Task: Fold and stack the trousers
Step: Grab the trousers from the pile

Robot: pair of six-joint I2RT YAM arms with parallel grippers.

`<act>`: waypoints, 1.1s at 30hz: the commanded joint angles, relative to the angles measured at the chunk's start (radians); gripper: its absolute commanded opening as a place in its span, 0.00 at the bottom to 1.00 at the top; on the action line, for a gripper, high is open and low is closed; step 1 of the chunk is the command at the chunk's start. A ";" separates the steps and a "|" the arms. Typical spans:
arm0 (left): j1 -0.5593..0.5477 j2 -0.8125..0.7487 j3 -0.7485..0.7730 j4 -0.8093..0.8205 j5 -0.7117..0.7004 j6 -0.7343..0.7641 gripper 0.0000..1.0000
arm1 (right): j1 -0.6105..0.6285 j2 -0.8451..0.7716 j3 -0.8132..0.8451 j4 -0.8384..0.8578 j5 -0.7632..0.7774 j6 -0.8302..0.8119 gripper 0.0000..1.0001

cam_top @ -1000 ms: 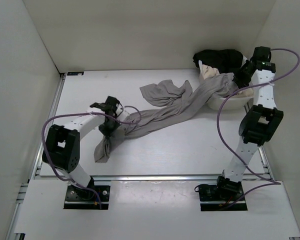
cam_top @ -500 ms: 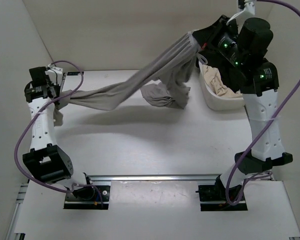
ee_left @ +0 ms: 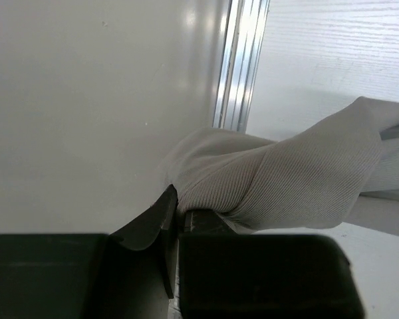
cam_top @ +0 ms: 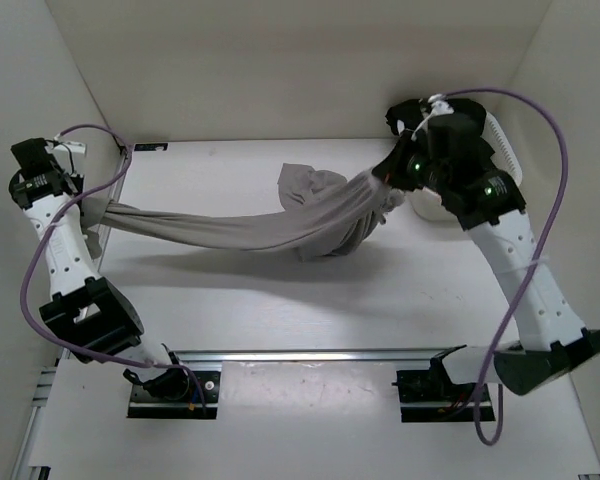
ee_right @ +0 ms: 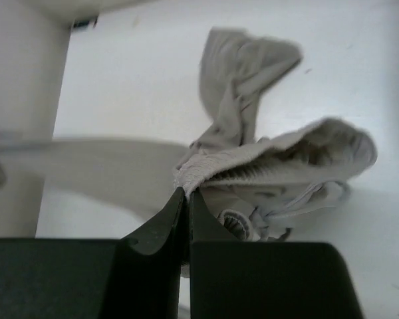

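1. Top view.
   - Shows the trousers [cam_top: 250, 228] slung as a long, sagging band over the table [cam_top: 280, 310], lifted off it along most of their length.
   - Puts one end at the table's left edge, pinched in the left tool [cam_top: 88, 207].
   - Puts the other end above the table's far right part, gripped by the right tool [cam_top: 392, 176].
   - Leaves a bunched fold of grey cloth hanging under the band, over the table's far middle. Cannot tell whether it touches the table.
   - Throws a soft shadow on the table below the band.

2. Left wrist view.
   - Shows the left tool [ee_left: 178, 209] clamped on a ribbed grey end of the trousers [ee_left: 299, 179].
   - Has the cloth bulging out from between the fingers and running off to the right.
   - Places this grasp over the table's left edge, where a metal rail [ee_left: 243, 66] runs up behind the cloth.
   - Sets a pale wall [ee_left: 86, 100] just beyond the rail.

3. Right wrist view.
   - Shows the right tool [ee_right: 186, 194] clenched on the gathered waistband of the trousers [ee_right: 266, 166], the tips nearly meeting with only a thin edge of cloth between them.
   - Has the waist gaping open to the right of the tips, with drawstring [ee_right: 279, 212] loops dangling under it.
   - Sends one leg, blurred, away toward the table's left edge.
   - Bunches the other leg farther off, over the bare table [ee_right: 139, 80].
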 commanded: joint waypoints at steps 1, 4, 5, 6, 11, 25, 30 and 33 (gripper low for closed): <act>0.038 -0.035 0.051 0.010 0.038 0.009 0.14 | 0.127 -0.210 -0.052 0.097 -0.037 -0.098 0.00; 0.049 0.000 0.087 0.010 0.066 -0.020 0.14 | 0.156 -0.273 -0.106 0.142 -0.051 -0.081 0.00; 0.040 0.021 0.119 0.010 0.075 -0.032 0.14 | 0.156 -0.273 -0.115 0.142 -0.042 -0.072 0.00; 0.029 0.075 0.138 -0.001 0.075 -0.046 0.14 | 0.156 -0.273 -0.115 0.142 0.007 -0.072 0.00; -0.161 0.221 0.172 0.010 -0.054 -0.121 0.14 | 0.156 -0.038 0.047 -0.080 0.425 -0.008 0.00; -0.359 0.539 0.413 -0.033 -0.137 -0.162 0.80 | -0.008 0.603 0.448 -0.188 0.251 0.078 0.82; -0.368 0.394 0.312 -0.033 -0.039 -0.172 0.91 | -0.008 0.315 -0.069 -0.119 0.360 0.165 0.60; -0.391 0.285 0.204 -0.033 0.007 -0.172 0.91 | -0.017 0.224 -0.286 -0.058 0.369 0.234 0.30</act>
